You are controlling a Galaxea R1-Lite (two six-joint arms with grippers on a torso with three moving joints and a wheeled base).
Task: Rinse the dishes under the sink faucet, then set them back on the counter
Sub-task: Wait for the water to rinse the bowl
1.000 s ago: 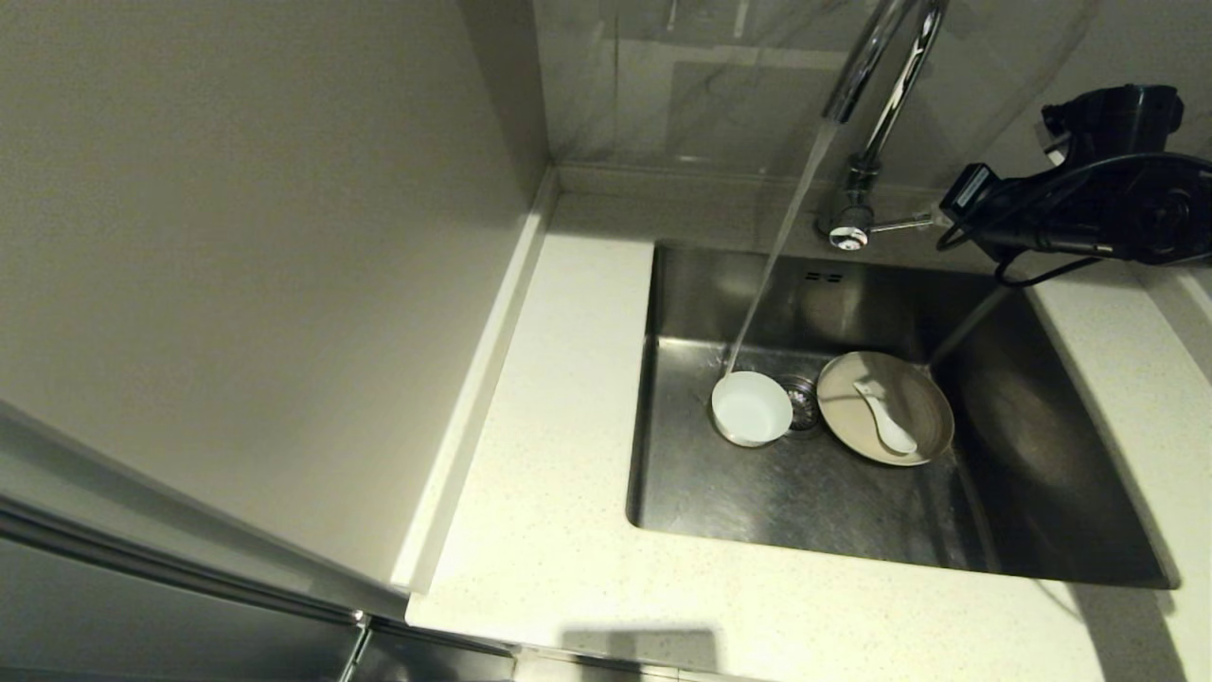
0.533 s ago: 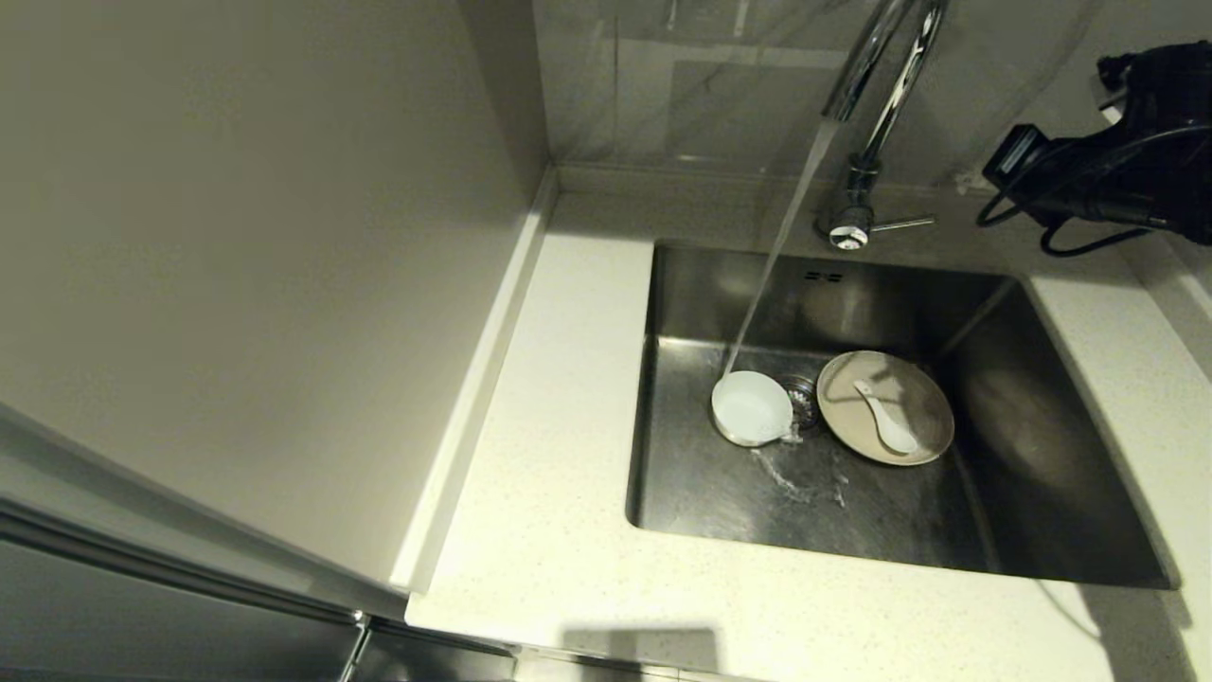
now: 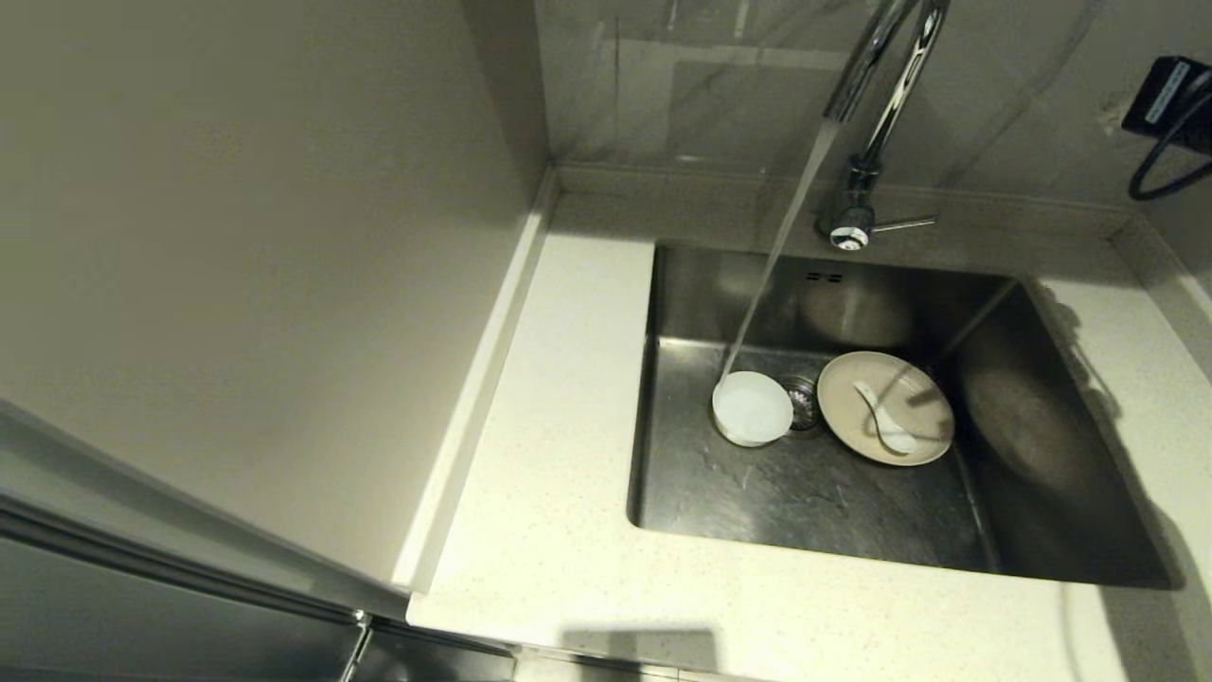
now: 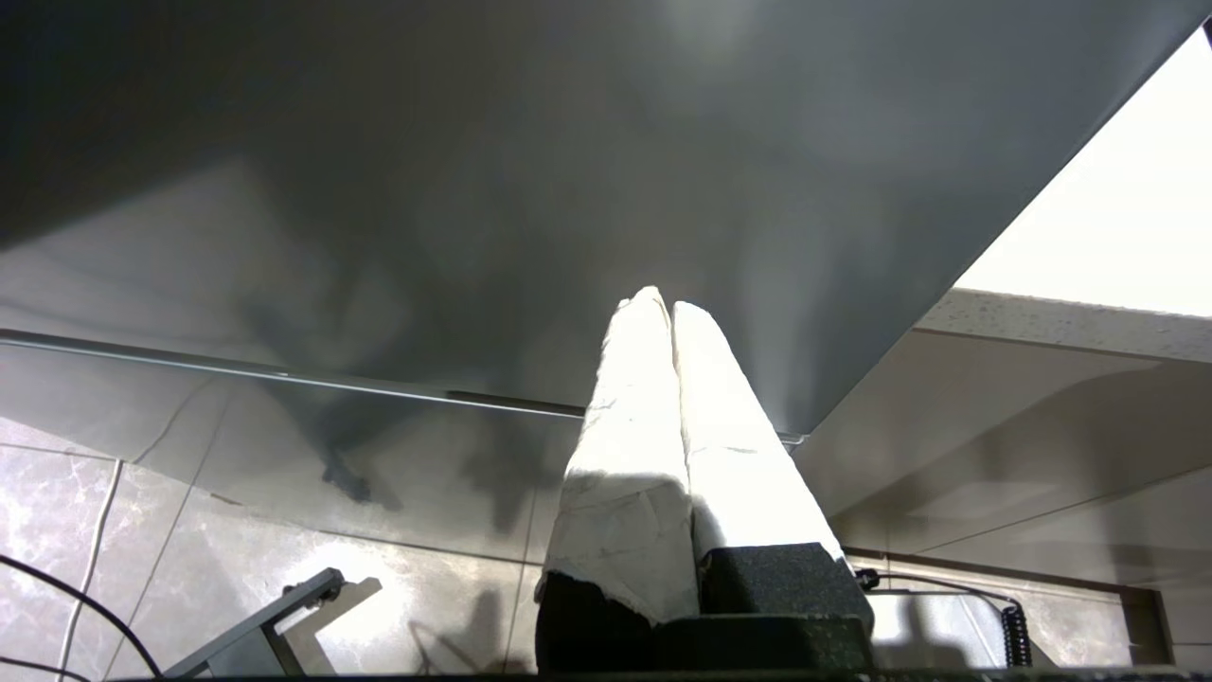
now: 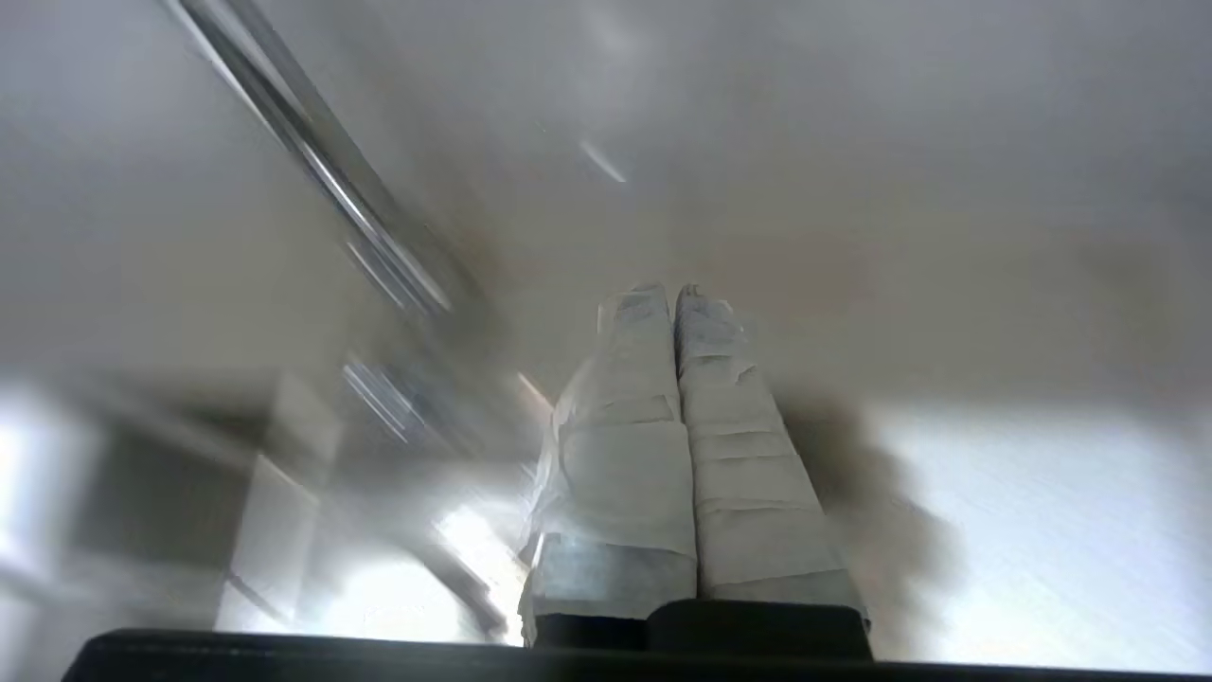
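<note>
Water runs from the faucet (image 3: pixel 876 104) into the bowl (image 3: pixel 752 408) in the sink (image 3: pixel 1023 445); the spoon (image 3: pixel 884 421) lies on the plate (image 3: pixel 885 408) beside it. The right gripper (image 5: pixel 674 296) (fingers pressed together, empty) is well clear of the dishes. The left gripper (image 4: pixel 661 305), also closed, stays parked by a cabinet.

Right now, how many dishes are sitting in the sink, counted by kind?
Bowl: 1, under the running water
Plate: 1
Spoon: 1, lying on the plate
Total: 3 dishes, all on the floor of the sink
</note>
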